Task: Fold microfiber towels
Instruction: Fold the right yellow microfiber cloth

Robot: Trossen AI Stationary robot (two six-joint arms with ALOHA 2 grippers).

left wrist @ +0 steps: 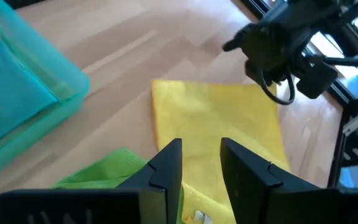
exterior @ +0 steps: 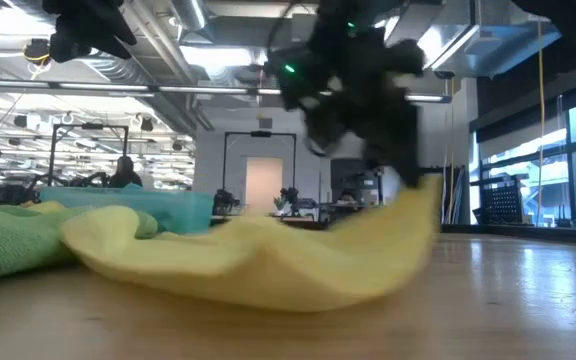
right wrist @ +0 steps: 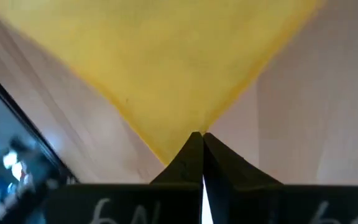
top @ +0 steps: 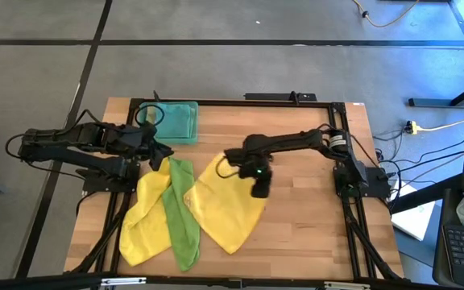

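Yellow towel (top: 228, 211) corner pinched by right hand (right wrist: 199, 138).

Illumination is even and overhead. In the high view the desk (top: 312, 209) is bright and warm, while the floor at upper right carries a blue cast; shadows beneath the arms are soft and short. In the low view, ceiling light strips glare at upper centre and daylight enters through windows at right. The right gripper (exterior: 368, 90) there is motion-blurred and dark against that backlight, and the near yellow towel (exterior: 268, 265) is out of focus. The right wrist view is soft throughout. The left wrist view is sharp, with crisp dark fingers (left wrist: 166, 168) at bottom.
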